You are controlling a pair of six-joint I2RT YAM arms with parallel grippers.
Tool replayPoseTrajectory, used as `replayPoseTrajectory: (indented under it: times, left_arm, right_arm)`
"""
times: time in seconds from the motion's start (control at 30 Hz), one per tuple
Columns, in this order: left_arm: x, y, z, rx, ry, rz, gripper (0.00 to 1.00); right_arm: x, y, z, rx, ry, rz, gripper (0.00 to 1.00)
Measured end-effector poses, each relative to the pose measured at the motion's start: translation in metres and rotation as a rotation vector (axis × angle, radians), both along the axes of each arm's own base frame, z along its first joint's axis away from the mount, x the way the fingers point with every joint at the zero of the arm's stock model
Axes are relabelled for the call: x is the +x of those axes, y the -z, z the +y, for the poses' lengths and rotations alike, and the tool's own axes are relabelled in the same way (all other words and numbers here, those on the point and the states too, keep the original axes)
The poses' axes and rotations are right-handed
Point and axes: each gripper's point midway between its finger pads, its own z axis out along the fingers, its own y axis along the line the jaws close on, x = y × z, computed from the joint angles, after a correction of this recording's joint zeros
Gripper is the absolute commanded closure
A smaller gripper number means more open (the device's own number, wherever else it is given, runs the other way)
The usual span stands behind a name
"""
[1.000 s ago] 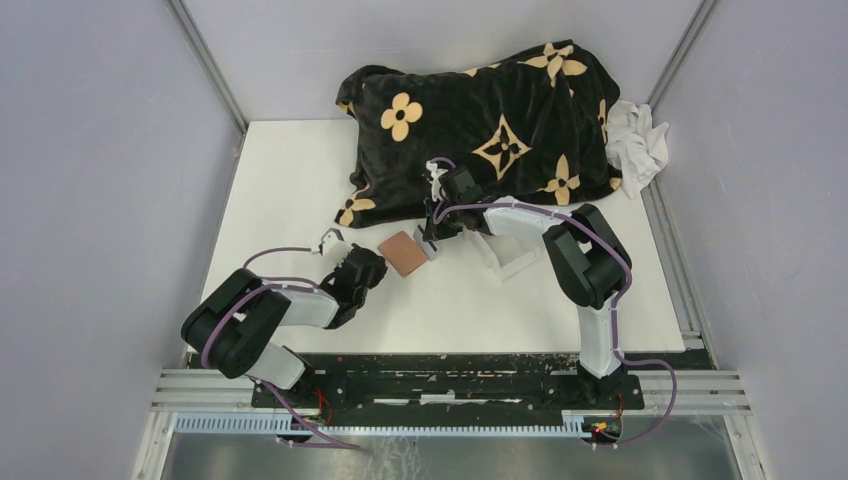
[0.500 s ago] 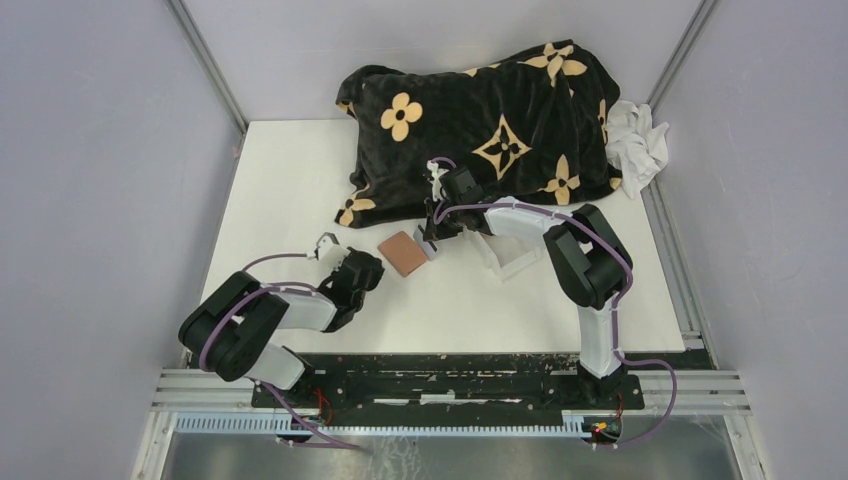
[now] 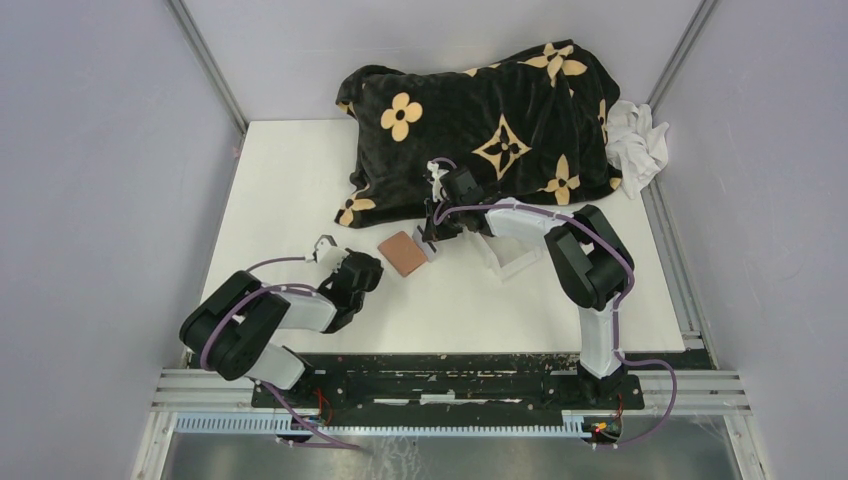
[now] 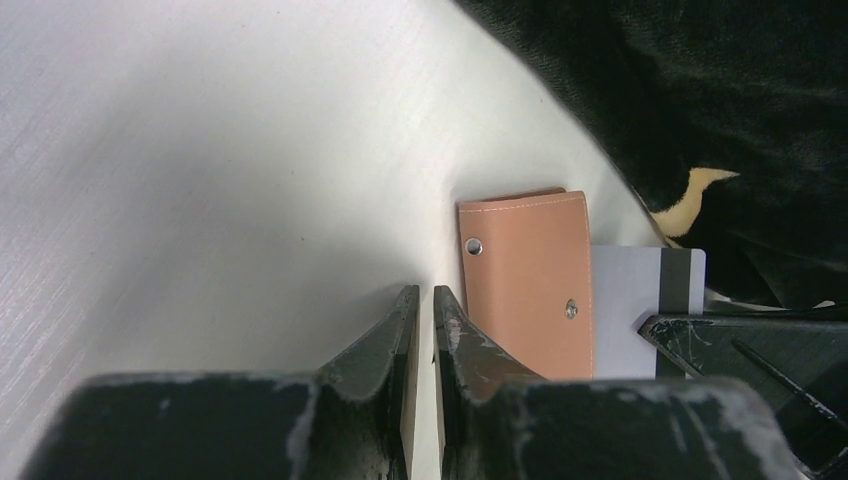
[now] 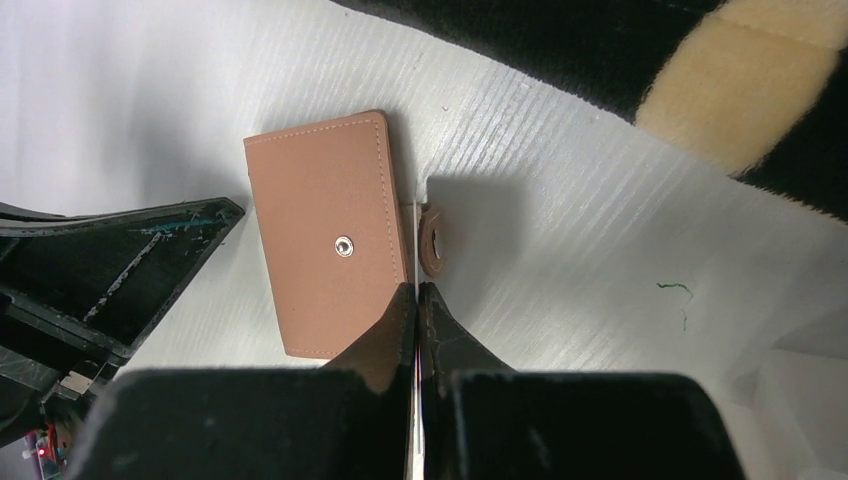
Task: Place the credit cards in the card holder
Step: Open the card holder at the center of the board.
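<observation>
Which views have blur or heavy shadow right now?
Left wrist: left gripper's fingers soft at the lens, broad shadow on the table, card holder and credit card sharp. Right wrist: holder stitching crisp, dark shadow along its right edge. Top external: even light, black blanket loses detail.

holder [image 3: 404, 253]: tan brown, pale stitching, silver studs
card [image 4: 628, 312]: pale grey, dark stripe
blanket [image 3: 480, 120]: black, cream flowers and diamonds
cloth [image 3: 636, 140]: white
table [image 3: 290, 190]: white
cables [image 3: 275, 262]: purple
walls [image 3: 100, 200]: lilac-grey
</observation>
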Motion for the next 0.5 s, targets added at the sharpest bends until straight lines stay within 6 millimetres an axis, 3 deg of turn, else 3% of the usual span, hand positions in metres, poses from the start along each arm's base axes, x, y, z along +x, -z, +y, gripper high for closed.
replayPoseTrajectory:
  times: [0.5]
  left_arm:
    - [0.0038,0.0008,-0.0035,-0.025,-0.003,-0.012,0.84]
  right_arm:
    - [-0.0049,0.0006,0.003,0.048,0.011,0.027,0.99]
